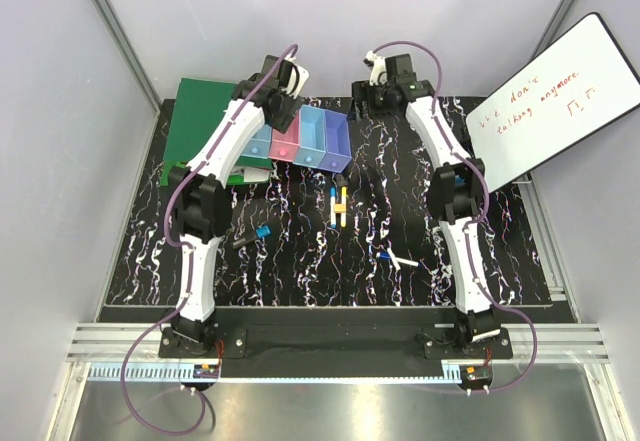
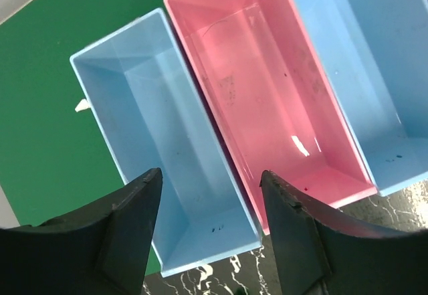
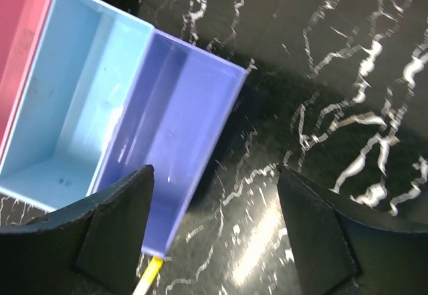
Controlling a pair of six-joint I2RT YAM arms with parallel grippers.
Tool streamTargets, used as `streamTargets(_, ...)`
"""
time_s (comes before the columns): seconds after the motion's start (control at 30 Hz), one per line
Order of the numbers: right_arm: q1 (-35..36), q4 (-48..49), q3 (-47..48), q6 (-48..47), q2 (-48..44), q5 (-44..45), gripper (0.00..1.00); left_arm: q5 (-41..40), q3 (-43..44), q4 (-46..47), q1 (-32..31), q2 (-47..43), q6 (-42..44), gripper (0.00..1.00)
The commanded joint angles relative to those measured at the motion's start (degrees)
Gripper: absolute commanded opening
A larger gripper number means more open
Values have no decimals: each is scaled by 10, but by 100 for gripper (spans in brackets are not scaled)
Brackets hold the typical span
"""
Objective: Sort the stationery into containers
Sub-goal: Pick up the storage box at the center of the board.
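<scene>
binder (image 1: 205,121): green, flat at the far left of the table (image 1: 500,251); the left arm (image 1: 215,176) crosses its right edge.
white scrap (image 1: 256,174): at the binder's near corner, half under the left arm; too hidden to tell what it is.
left gripper (image 2: 210,178): above the left end of the bin row, fingers spread apart and released; the wall shared by the first two bins shows between them.
left blue bin (image 2: 154,128): first in the row, against the binder's right edge; on it or just beside it, I cannot tell. From above the left arm covers part of it.
pink bin (image 2: 267,94): second, joined to the left blue bin.
second blue bin (image 3: 73,108): third, between pink and violet.
violet bin (image 3: 174,128): last in the row, its right side on bare table.
black pen (image 1: 240,244): on the table close to the left arm's elbow.
blue piece (image 1: 262,233): just beside the black pen, to its right.
pens (image 1: 340,204): yellow and blue, side by side, near the violet bin's front; one yellow tip (image 3: 148,276) shows just below that bin in the right wrist view.
white stick (image 1: 405,260): with a blue bit at its left end, well nearer than the bins, close to the right arm.
right gripper (image 3: 215,171): above the violet bin's right edge, fingers wide apart, released.
whiteboard (image 1: 555,111): red writing, tilted at the far right, behind the right arm.
</scene>
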Motion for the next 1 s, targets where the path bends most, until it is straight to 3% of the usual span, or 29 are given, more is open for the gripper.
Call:
streamTargets(0.0,20,57,46,9,16,6,81,-32,15,4,1,14,-27,66)
streamTargets(0.63,94,72,50,9,58,9,77,-44,27,16,1,43,-26,63)
streamTargets(0.97,96,67,33,9,61,23,73,-46,15,28,1,49,-17,54)
